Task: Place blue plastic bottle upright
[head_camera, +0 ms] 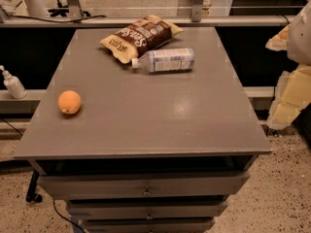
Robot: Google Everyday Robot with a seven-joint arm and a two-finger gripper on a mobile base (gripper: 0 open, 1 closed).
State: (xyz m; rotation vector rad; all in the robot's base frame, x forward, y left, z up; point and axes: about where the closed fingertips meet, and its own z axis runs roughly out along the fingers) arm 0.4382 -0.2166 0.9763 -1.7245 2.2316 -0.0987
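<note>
The blue plastic bottle (164, 60) lies on its side at the back of the grey cabinet top (146, 110). It is clear with a pale blue-white label, and its white cap points left. It rests just in front of the snack bag and touches or nearly touches it. My gripper (290, 89) is the pale cream shape at the right edge of the view, off the cabinet's right side, well apart from the bottle and holding nothing that I can see.
A brown and yellow snack bag (141, 37) lies at the back of the top. An orange (69, 102) sits near the left edge. A small white pump bottle (13, 84) stands on a ledge to the left. Drawers (146, 191) are below the front edge.
</note>
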